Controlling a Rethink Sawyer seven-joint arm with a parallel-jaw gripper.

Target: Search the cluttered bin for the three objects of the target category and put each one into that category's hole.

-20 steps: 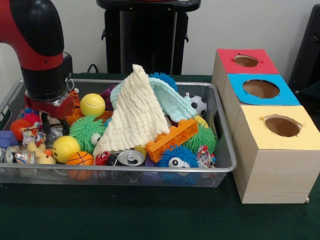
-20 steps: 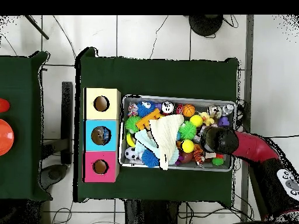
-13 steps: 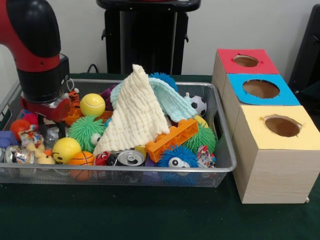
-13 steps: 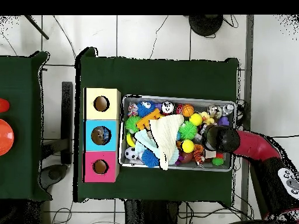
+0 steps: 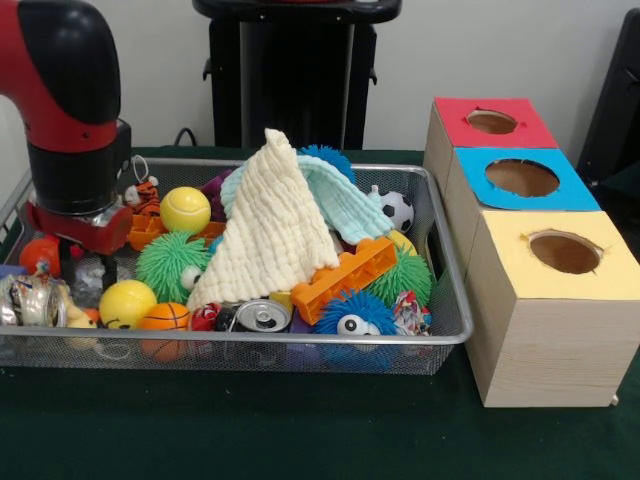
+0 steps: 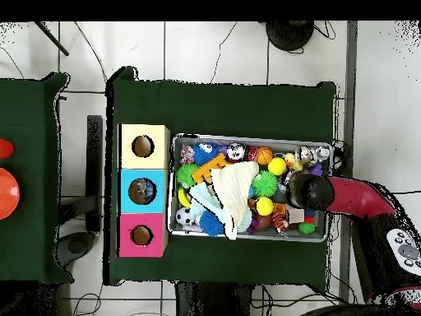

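Note:
My gripper reaches down into the left end of the wire bin, its fingers apart and low among the toys, with nothing clearly held. From above, the gripper sits over the bin's right end. Around it lie a red-orange ball, a shiny wrapper, a yellow smiley ball, a small basketball and a green spiky ball. A tiger toy and a yellow tennis ball lie behind. Whatever is under the gripper is hidden.
A cream cloth stands peaked mid-bin over a mint cloth. An orange brick, a soda can, a soccer ball and spiky balls lie to the right. Red, blue and yellow hole boxes stand beside the bin.
The arm has slid left in the front view toward the bin's end wall. The wrapper and small toys by it have shifted left.

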